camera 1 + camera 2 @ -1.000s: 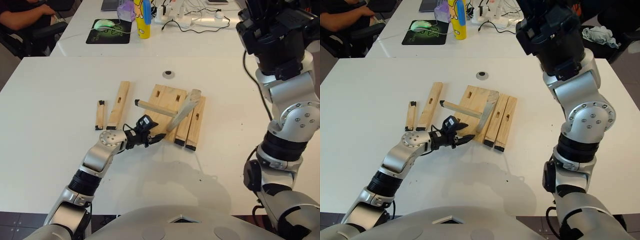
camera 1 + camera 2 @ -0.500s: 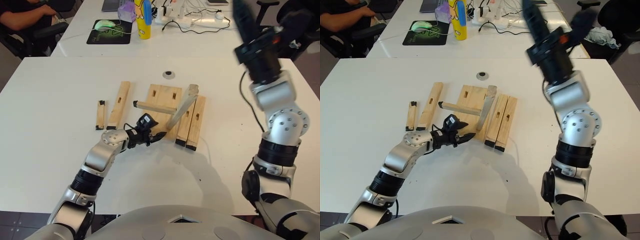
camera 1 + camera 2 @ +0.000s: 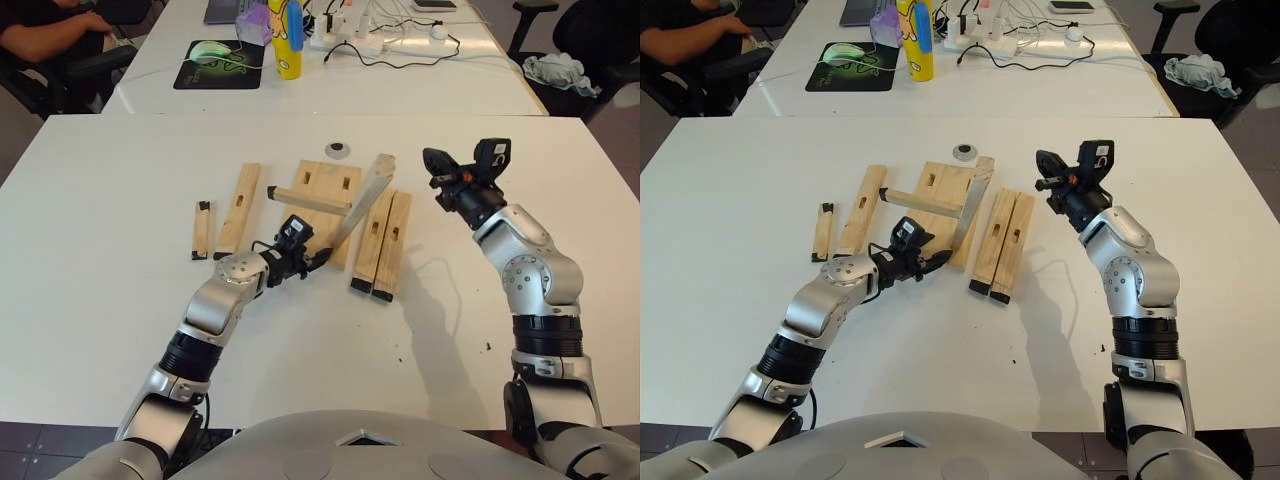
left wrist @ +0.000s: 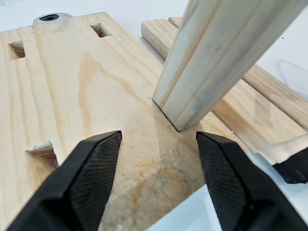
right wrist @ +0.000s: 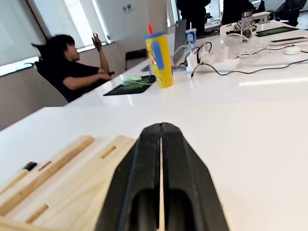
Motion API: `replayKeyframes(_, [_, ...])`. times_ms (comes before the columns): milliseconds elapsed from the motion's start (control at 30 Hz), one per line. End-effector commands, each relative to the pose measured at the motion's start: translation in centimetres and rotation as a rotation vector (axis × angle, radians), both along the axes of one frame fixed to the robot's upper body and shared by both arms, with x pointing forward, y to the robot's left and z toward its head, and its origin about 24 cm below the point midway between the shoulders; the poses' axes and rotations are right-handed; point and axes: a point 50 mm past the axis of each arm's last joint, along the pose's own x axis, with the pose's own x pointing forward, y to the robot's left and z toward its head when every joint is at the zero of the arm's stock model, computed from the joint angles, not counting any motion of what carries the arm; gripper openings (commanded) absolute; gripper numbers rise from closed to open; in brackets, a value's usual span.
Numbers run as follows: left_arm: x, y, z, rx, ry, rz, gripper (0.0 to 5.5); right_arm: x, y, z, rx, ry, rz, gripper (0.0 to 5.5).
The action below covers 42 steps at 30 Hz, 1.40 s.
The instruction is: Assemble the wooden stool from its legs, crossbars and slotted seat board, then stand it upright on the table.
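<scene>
Centre frame, my left gripper [image 3: 314, 259] gapes empty just short of the leaning leg [image 3: 361, 204], whose foot rests on the seat board [image 3: 322, 184]. The right gripper [image 3: 437, 160] hovers to its right, closed on nothing. I'd ease the left in and close squarely on the foot.

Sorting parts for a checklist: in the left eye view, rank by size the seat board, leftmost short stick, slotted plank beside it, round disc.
1. seat board, partly covered yet clearly largest
2. slotted plank
3. short stick
4. round disc
</scene>
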Motion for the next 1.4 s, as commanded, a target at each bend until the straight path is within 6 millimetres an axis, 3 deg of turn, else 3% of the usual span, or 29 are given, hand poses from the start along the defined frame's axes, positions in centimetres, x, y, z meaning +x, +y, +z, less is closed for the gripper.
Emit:
replayKeyframes(33, [-1.8, 1.9, -4.2, 0.122, 0.200, 0.101, 2.89, -1.6, 0.9, -1.6, -0.074, 0.075, 0.078, 0.02])
replayKeyframes(200, [-1.5, 1.7, -2.2, 0.038, 0.104, 0.104, 2.89, -4.7, 2.1, -2.9, -0.109, 0.176, 0.191, 0.02])
replayKeyframes(367, [-1.5, 2.0, 0.0, -0.027, -0.009, 0.088, 2.89, -7.5, 1.4, -2.7, -0.202, 0.257, 0.289, 0.02])
replayKeyframes(500, [-1.9, 1.8, 0.5, -0.033, -0.036, 0.092, 2.89, -8.7, 1.2, -2.3, -0.297, 0.321, 0.421, 0.02])
replayKeyframes(900, [-2.4, 1.5, 0.3, -0.043, -0.014, 0.091, 2.89, -9.8, 2.6, -3.9, -0.351, 0.455, 0.567, 0.02])
replayKeyframes(1100, [-3.5, 1.0, 0.4, -0.053, 0.017, -0.001, 2.89, -9.6, 0.9, -4.6, -0.541, 0.491, 0.524, 0.02])
replayKeyframes(1300, [-4.0, 0.9, 0.3, -0.056, 0.031, -0.013, 2.89, -8.4, -1.3, -3.7, -0.675, 0.465, 0.490, 0.02])
replayKeyframes(1400, [-4.1, 0.9, 0.2, -0.058, 0.036, -0.011, 2.89, -7.2, -0.5, -2.1, -0.530, 0.382, 0.475, 0.02])
